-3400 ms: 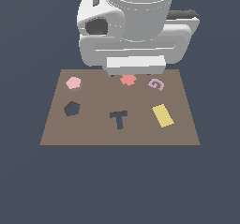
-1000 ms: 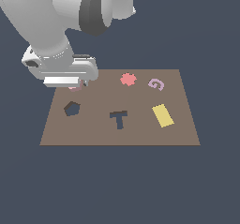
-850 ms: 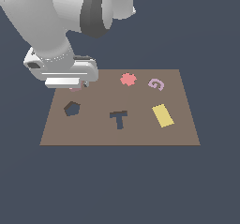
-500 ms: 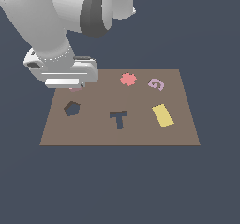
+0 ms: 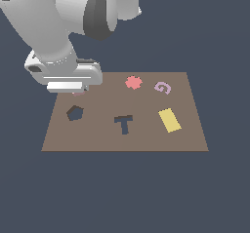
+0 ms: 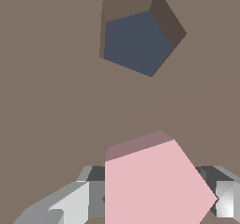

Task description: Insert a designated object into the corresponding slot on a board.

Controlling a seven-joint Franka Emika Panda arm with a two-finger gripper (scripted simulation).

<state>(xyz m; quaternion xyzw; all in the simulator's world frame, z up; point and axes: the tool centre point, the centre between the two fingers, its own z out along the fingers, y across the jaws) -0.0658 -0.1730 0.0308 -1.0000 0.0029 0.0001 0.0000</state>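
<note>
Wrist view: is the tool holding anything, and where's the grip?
Yes, as far as it shows: the pink block sits between the tool's fingers, gripped on two opposite sides. Actual contact is hidden. The slot is empty.

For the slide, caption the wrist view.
Gripper fingers flank the pale pink block on the brown board, short of the dark slot.

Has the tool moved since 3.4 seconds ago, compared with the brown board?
Yes. The tool went toward the exterior view's left, from above the board's far middle to its far-left corner, over the pink block.
</note>
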